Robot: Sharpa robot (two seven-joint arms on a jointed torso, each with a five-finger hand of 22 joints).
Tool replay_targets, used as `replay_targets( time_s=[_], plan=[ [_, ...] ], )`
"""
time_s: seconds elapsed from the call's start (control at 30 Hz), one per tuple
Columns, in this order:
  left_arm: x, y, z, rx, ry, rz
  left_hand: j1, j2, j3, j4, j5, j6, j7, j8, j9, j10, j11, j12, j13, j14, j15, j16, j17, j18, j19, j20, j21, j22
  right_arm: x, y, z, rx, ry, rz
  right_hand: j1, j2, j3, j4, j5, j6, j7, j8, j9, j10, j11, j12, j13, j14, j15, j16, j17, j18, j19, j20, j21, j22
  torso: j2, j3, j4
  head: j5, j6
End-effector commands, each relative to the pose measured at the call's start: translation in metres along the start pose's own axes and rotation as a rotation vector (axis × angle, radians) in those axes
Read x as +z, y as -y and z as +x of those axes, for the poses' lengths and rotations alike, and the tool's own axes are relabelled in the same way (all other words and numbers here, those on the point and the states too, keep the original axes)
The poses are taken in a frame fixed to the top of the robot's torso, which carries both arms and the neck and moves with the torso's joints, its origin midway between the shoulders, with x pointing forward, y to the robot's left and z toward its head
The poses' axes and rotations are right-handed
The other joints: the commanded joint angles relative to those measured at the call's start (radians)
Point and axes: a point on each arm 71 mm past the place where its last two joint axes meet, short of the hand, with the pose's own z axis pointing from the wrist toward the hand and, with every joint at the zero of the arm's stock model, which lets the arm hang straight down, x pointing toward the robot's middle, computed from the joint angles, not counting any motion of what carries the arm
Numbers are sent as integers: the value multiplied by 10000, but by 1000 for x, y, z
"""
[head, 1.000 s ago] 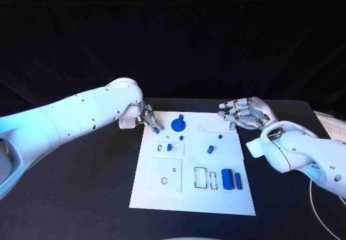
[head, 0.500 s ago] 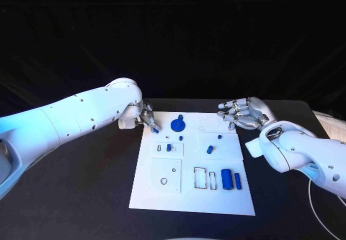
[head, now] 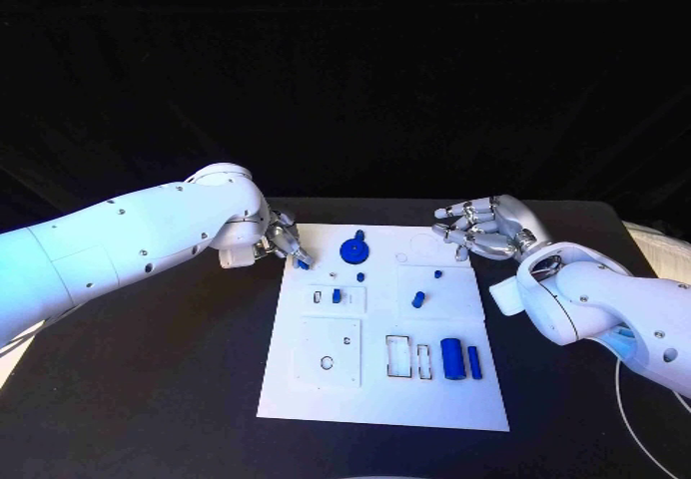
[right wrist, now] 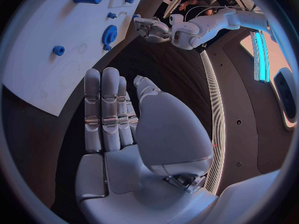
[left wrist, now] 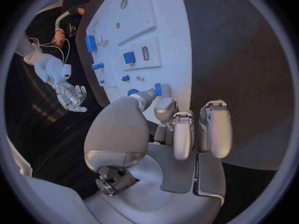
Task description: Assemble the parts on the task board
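The white task board (head: 360, 384) lies in the middle of the black table. My left hand (head: 277, 241) hovers at the board's far left corner and pinches a small blue part (head: 303, 264) between thumb and a finger; the left wrist view shows that part (left wrist: 157, 89) at the fingertips, over the board (left wrist: 162, 20). A blue gear (head: 354, 246) stands near it on the board. My right hand (head: 482, 228) hangs beyond the far right corner, fingers straight, holding nothing; its fingers (right wrist: 102, 109) lie side by side above the board's edge (right wrist: 37, 69).
More blue parts rest on the board: a small peg (head: 338, 294), an oblong piece (head: 417, 296), a cylinder (head: 452, 357) and a thin bar (head: 475, 361). Open slots (head: 330, 361) lie at the near middle. Black table surrounds the board.
My left arm has drawn back to the left, carrying the pinched blue part slightly toward the board's left edge. The right hand has stayed where it was.
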Motion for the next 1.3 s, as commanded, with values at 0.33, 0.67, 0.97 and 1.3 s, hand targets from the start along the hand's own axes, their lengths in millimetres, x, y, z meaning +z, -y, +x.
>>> replay_targets(
  time_s=[0.33, 0.67, 0.97, 1.3],
  plan=[
    [-22, 7, 33, -727, 1049, 1667, -134, -216, 1628, -1485, 157, 149, -55, 107, 13, 169, -16, 139, 107, 1069, 28, 30, 2629, -4, 221, 25, 48, 1274, -1, 1, 1, 8, -127, -44, 86, -21, 31, -48, 93, -63, 25, -30, -13, -85, 3, -21, -19, 22, 71, -47, 19, 137, 83, 0, -56, -16, -5, -17, 22, 38, 39],
    [-25, 13, 55, 7, 1201, 1978, -157, -298, 1694, -1540, 203, 182, -68, 111, 5, 216, -28, 184, 156, 1069, 19, 30, 2629, -8, 233, 18, 60, 1293, -1, 2, 2, 25, -183, -20, 84, -24, 34, -49, 113, -64, 27, -30, -13, -93, 5, -22, -25, 18, 73, -54, 23, 136, 83, 1, -61, -19, 8, -17, -6, 77, -16],
    [-21, 11, 62, 488, 912, 1587, -156, -313, 1707, -1552, 206, 187, -70, 109, 2, 235, -30, 213, 190, 1069, 17, 30, 2629, -13, 244, 16, 76, 1311, -1, 2, 3, 57, -213, -3, 84, -24, 34, -49, 113, -64, 27, -30, -13, -93, 5, -22, -25, 18, 73, -54, 23, 136, 83, 1, -61, -19, 12, -12, 7, 76, -58],
    [-19, 9, 66, 897, 506, 1263, -152, -332, 1730, -1573, 210, 196, -72, 107, -3, 258, -34, 243, 224, 1069, 13, 30, 2629, -21, 263, 12, 101, 1341, -2, 3, 3, 65, -221, 10, 82, -22, 41, -50, 147, -67, 29, -31, -13, -101, 7, -23, -34, 13, 75, -65, 28, 135, 84, 2, -70, -23, 11, -10, 0, 117, -72]
  ],
)
